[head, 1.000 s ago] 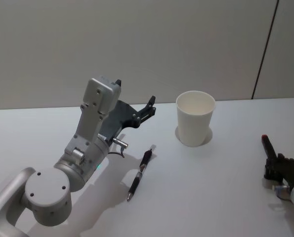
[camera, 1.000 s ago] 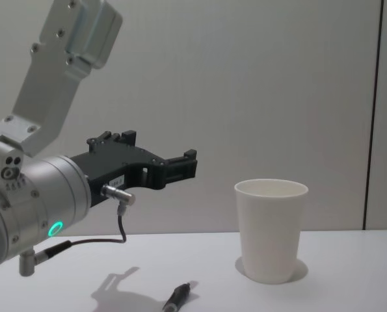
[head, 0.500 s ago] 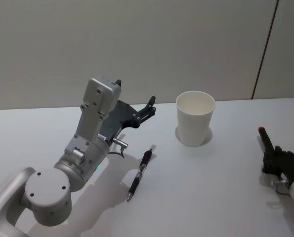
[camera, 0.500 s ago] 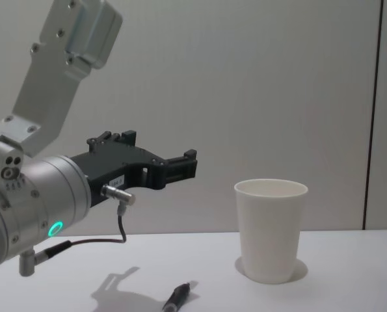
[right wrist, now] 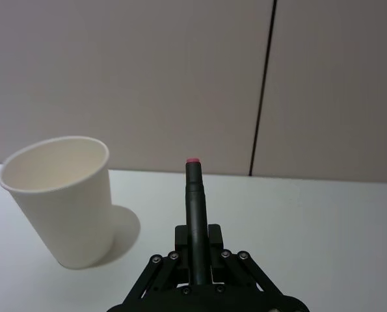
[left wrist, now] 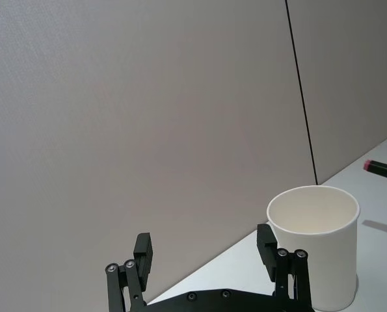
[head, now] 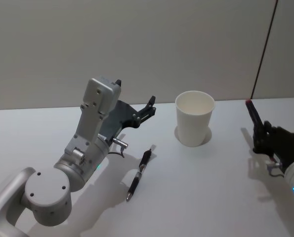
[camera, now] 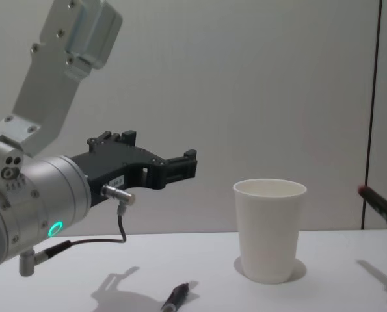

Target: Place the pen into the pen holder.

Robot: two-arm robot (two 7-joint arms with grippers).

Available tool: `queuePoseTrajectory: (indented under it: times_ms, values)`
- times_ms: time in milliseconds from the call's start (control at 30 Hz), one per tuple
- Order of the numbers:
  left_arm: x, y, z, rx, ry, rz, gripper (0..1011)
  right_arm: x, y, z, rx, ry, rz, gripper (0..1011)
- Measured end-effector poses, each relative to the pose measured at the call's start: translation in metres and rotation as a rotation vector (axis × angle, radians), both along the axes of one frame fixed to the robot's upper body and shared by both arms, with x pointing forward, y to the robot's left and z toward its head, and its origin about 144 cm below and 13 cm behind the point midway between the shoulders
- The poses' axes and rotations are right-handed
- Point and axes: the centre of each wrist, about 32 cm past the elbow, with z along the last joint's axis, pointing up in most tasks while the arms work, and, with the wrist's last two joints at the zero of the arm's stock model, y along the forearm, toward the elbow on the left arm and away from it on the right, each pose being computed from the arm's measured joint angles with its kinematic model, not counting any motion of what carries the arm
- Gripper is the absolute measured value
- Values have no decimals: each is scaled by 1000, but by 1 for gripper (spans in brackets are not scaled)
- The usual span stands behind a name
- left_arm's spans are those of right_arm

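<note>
Here, the right gripper, fingers closed on the red-tipped pen, hovers at the pen holder's three o'clock; clipping the rim could topple it. The left gripper hangs open-fingered at nine o'clock.

The paper cup at centre frame is plain white, unpatterned. The red-tipped pen is otherwise matte black, as is the right gripper. The left gripper is black, on a silver-grey arm with a teal light ring. The second pen, lower centre, is black. The table is white, the wall grey-beige with a dark vertical seam.
</note>
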Motion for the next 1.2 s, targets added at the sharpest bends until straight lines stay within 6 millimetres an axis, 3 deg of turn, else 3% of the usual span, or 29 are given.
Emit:
queuePoseTrajectory:
  times_ms: [367, 733, 1200]
  values:
    - [0, 0, 0, 0, 0, 0, 1001, 16, 7, 8, 17, -161, 129, 170]
    - [0, 0, 0, 0, 0, 0, 1001, 49, 25, 12, 8, -327, 259, 170]
    - [0, 0, 0, 0, 0, 0, 1001, 76, 44, 10, -40, -418, 327, 170]
